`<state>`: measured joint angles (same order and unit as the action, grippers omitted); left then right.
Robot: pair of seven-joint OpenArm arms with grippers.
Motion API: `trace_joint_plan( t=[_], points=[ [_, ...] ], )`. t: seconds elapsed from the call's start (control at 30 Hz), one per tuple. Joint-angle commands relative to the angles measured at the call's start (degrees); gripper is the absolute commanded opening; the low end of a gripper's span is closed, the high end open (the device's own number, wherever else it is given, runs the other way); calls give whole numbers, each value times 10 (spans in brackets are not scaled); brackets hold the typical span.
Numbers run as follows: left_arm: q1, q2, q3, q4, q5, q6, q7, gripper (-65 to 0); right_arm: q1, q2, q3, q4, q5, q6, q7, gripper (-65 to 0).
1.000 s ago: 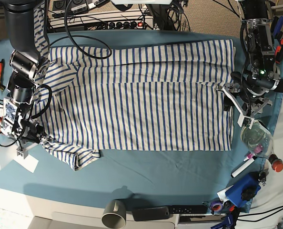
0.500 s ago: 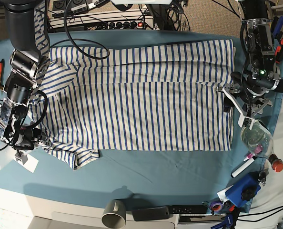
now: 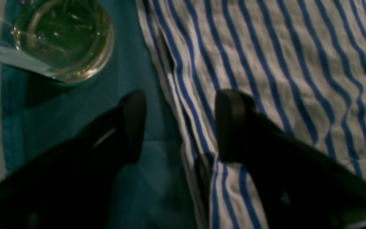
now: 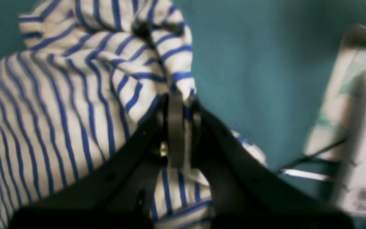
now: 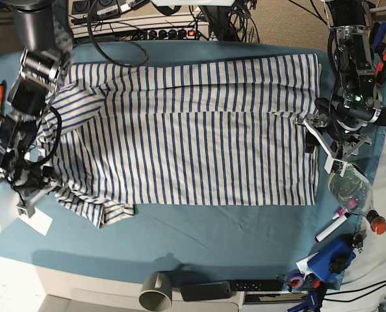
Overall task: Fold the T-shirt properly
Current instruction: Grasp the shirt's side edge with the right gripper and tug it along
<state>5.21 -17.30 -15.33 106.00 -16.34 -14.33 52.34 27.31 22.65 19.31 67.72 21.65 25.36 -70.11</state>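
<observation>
Left wrist view: the left gripper [image 3: 176,127] hangs spread across the hem of the T-shirt [image 3: 265,63], one finger over teal cloth [image 3: 132,79].

Right wrist view: the right gripper [image 4: 179,127] is pressed together, pinching a bunched sleeve.

Base view: the T-shirt [image 5: 193,130] lies flat on the bench [image 5: 212,227], long axis left-right, hem rightward; cables behind.

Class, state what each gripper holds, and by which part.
Right gripper: pinches the T-shirt at its bunched sleeve edge. Left gripper: open, holding nothing.
</observation>
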Motion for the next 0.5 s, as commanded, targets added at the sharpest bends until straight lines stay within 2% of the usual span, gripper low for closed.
trace_joint_plan(
  t=[0.0,0.1,0.33,0.47],
  points=[
    [-8,-6,-2,9,-4,4,-14,-302,3,10,1,36,9,3,10,-650],
    [-8,-6,-2,9,-3,4,-13,-302,-37,10,1,65,11,1,8,-650],
    [-8,-6,-2,9,-3,4,-13,-302,-117,10,2,68,100,-1,1,-650],
    [-8,-6,-2,9,-3,4,-13,-302,-162,10,2,113,145,4,-2,-650]
  ],
)
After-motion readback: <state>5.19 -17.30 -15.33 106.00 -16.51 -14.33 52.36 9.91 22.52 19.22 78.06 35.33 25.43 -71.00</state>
